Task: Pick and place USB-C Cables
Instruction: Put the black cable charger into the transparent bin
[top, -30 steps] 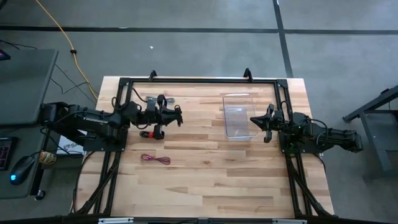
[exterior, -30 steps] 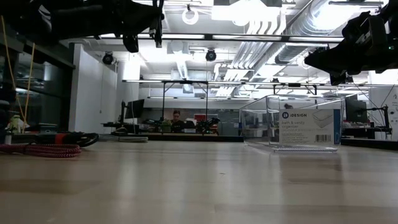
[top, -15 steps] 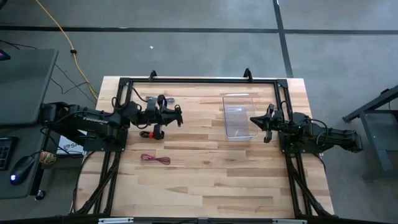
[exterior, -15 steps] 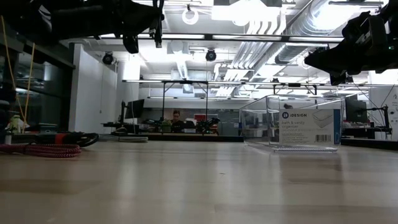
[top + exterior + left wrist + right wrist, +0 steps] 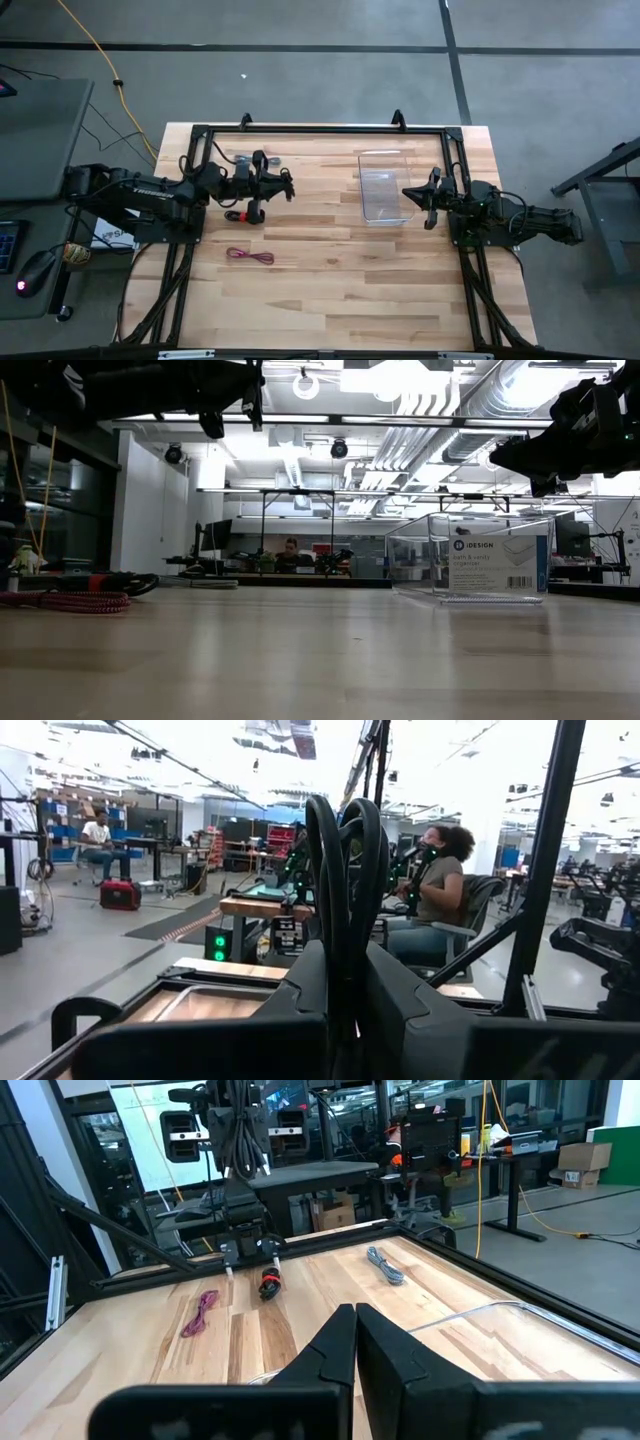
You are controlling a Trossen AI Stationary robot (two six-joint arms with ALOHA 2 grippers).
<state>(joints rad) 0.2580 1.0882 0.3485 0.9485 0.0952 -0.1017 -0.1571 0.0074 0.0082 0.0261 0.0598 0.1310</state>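
My left gripper hovers over the table's far left part, shut on the black USB-C cable bundle, whose loops rise between the fingers. On the wood below lie the black-and-red bundle, the magenta-red bundle and the grey bundle. The right wrist view shows the same three: grey, black-and-red, magenta-red. My right gripper waits shut and bare beside the clear box. My left gripper pinches the black bundle's loops between its two fingers. The fingers point about level toward the table's right side. The bundle stands on edge in the hold, its loops showing above and below the fingers, lifted clear of the table.
The clear plastic box stands on the table's far right part, next to my right gripper. A black frame runs along the table's far edge and sides. The near half of the wooden table is bare but for the magenta-red bundle. People sit in the room beyond.
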